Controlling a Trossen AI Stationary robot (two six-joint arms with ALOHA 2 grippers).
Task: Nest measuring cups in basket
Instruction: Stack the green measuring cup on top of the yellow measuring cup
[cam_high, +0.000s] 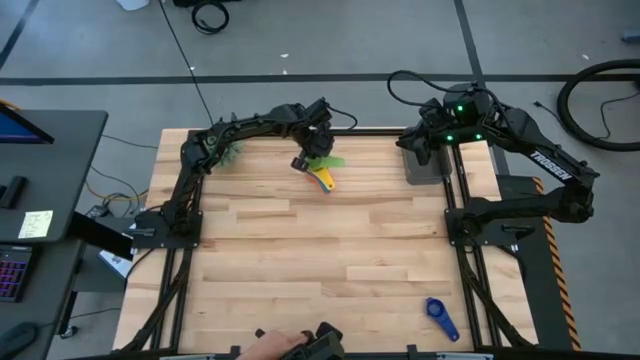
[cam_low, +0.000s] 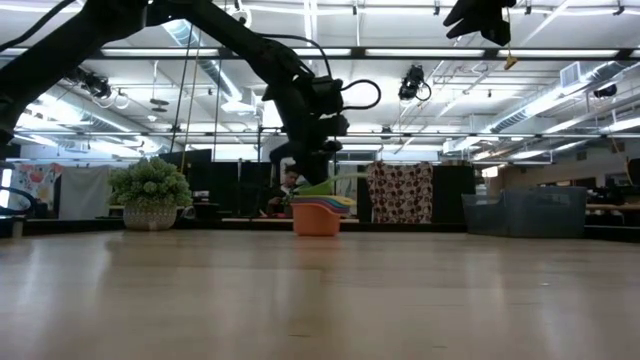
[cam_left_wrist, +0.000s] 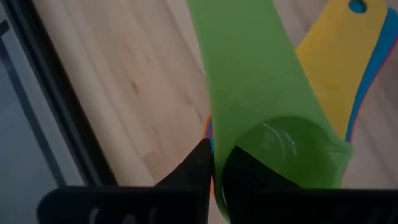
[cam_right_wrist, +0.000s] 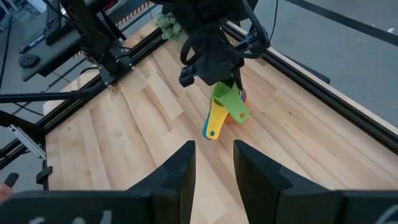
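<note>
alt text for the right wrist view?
The left gripper grips a green measuring cup over a stack of cups with a yellow handle sticking out, on the wooden table. The right gripper's open fingers fill the foreground.

Open-plan robotics lab: wooden worktop (cam_high: 300, 250) framed by arm mounts, taped concrete floor (cam_high: 330, 40), exposed ceiling strip lights (cam_low: 560, 100), monitor desk (cam_high: 45, 190).

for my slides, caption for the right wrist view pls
Left gripper places a green cup on the nested stack.
</note>
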